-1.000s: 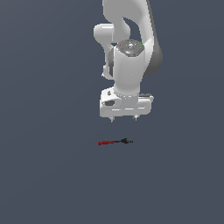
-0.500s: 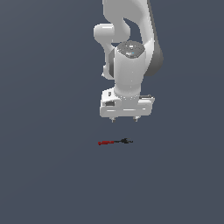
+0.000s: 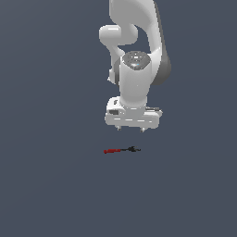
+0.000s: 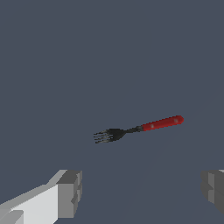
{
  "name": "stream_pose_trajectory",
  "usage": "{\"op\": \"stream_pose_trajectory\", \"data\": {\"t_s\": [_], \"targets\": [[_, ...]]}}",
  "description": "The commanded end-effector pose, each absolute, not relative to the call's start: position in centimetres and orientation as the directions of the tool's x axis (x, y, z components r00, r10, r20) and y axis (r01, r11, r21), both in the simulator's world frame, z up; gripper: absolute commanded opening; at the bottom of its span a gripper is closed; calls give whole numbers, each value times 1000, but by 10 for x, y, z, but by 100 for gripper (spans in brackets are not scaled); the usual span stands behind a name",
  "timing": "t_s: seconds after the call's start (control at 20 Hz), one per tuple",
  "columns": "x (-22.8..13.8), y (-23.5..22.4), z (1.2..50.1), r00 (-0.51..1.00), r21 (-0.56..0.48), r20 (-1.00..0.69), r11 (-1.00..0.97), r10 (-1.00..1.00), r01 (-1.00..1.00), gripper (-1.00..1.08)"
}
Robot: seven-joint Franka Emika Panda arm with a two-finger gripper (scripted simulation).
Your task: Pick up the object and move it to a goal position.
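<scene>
While hanging above the fork point(image 3: 121, 150), stayed clear of it with fingers spread wide: so stood the pincer point(image 3: 130, 129), white, at the end of the white arm point(image 3: 135, 55), holding nothing. Lay flat on the dark grey bench point(image 3: 51, 185), just below the pincer's fingertips point(image 3: 142, 130) in the exterior view and not touching them. Pointed its red handle point(image 3: 111, 151) toward the exterior view's left of the pincer, its black tined end point(image 3: 133, 149) toward the exterior view's right. Showed in the wrist view as a small fork point(image 4: 138, 129) with a red handle point(image 4: 162, 123) and black tines point(image 4: 105, 135), lying slightly tilted and ahead of the gap between the two grey finger pads point(image 4: 69, 194), well apart from both. Kept one pad at each side of that view, with bare bench point(image 4: 52, 65) between them.
</scene>
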State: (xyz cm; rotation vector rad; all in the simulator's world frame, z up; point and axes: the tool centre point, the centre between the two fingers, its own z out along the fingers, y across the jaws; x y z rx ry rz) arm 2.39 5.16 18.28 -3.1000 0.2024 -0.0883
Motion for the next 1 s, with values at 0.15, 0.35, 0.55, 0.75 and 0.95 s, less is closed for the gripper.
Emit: {"op": "stream_pose_trajectory", "data": {"t_s": [0.15,0.35,0.55,0.75,0.95], "targets": [[27,49,169,960,-45,39,-960,-277,-275,100],[29,47,157,922,-48,26,-921,-387,-386,100],[30,45,146,870,-48,15,-870,-492,-491,100],[32,42,135,807,-45,5,-806,-590,-590,100],[33,40,124,733,-41,-3,-732,-680,-680,100]]}}
